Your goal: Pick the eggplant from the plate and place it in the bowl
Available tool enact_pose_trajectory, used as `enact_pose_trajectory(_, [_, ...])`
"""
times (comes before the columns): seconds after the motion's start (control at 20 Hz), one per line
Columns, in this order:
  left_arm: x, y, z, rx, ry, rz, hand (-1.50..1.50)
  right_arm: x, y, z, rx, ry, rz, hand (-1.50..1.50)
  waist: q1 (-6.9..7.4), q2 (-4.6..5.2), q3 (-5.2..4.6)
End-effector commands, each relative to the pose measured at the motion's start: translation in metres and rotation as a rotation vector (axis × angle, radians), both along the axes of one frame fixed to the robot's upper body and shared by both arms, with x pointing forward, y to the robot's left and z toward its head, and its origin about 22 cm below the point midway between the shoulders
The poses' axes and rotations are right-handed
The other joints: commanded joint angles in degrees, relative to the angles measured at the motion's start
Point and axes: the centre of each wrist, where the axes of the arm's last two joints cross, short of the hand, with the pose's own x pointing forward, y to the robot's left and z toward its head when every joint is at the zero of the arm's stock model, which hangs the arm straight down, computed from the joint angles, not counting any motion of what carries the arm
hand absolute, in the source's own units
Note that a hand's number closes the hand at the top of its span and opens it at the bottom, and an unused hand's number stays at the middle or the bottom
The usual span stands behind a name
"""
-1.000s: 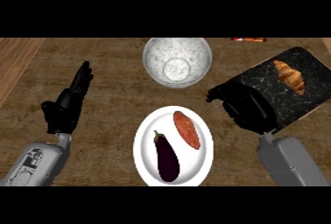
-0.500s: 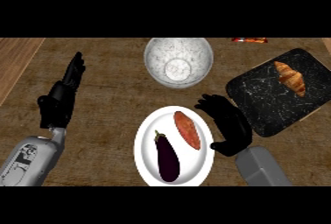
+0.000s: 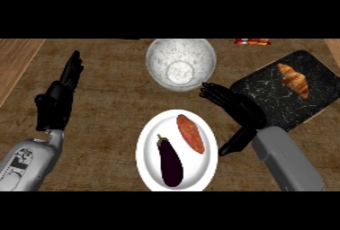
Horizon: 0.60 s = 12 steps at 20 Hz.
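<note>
So the eggplant [image 3: 169, 161] is lying on the white plate [image 3: 149, 146], right next to a sweet potato [image 3: 190, 133], and nothing is touching it. The right hand [image 3: 238, 109] is hanging released, fingers straight, just right of the plate and below the bowl [image 3: 181, 64]. The left hand [image 3: 58, 96] is resting open at the left, fingers up. A croissant [image 3: 293, 78] is sitting on the dark board [image 3: 266, 94] on the desk [image 3: 113, 99].

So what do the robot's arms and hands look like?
Both forearms are smooth grey casings, rounded like tubes. The left forearm has small dark markings on its shell. The left hand and the right hand are black, with slim fingers and a thumb.
</note>
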Motion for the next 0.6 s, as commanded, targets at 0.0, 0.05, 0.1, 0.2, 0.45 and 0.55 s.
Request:
enact_pose_trajectory(0.0, [0.006, -0.003, 0.014, -0.009, -0.001, -0.003, 0.00, 0.020, 0.020, 0.023, -0.090, -0.176, 0.189, -1.50, -0.74, -0.22, -0.13])
enact_pose_trajectory(0.05, [0.001, -0.004, 0.008, 0.003, 0.002, 0.013, 0.00, 0.020, 0.017, 0.024, -0.126, -0.189, 0.227, -1.50, -0.83, -0.34, -0.15])
enact_pose_trajectory(0.1, [0.001, -0.001, 0.003, 0.001, 0.005, 0.019, 0.00, 0.027, 0.021, 0.030, -0.136, -0.215, 0.235, -1.50, -0.64, -0.09, -0.18])
enact_pose_trajectory(0.2, [-0.012, 0.004, -0.003, 0.000, 0.027, 0.012, 0.00, 0.021, 0.014, 0.017, -0.177, -0.233, 0.266, -1.50, -0.67, -0.38, -0.19])
enact_pose_trajectory(0.45, [-0.011, -0.001, -0.003, -0.004, 0.013, 0.014, 0.00, 0.027, 0.049, 0.018, -0.244, -0.296, 0.382, -1.50, -1.38, -0.32, -0.26])
enact_pose_trajectory(0.55, [-0.014, 0.006, -0.007, 0.017, 0.026, 0.028, 0.00, 0.039, 0.063, 0.043, -0.273, -0.321, 0.431, -1.50, -1.51, -0.42, -0.32])
